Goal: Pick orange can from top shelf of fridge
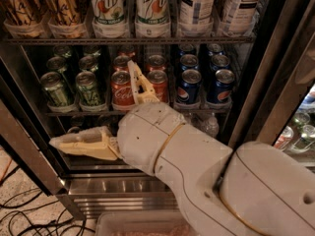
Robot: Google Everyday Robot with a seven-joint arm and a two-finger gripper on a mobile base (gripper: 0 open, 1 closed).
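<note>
**Lighting: warm, dim, uneven**

The gripper (91, 102), jaws spread wide before the lower racks (147, 109), has its cream shell evenly lit from the front. Above it, the orange can (64, 4) carries bright warm glare. Behind it, the fridge (29, 151) interior sinks into shadow. Below-left, the floor (19, 205) is dark.

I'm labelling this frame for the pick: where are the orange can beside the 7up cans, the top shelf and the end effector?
orange can (64, 4): camera view, its copper side.
top shelf (197, 40): camera view, its front wire.
end effector (91, 103): camera view, midway between open fingertips, below the top shelf.
</note>
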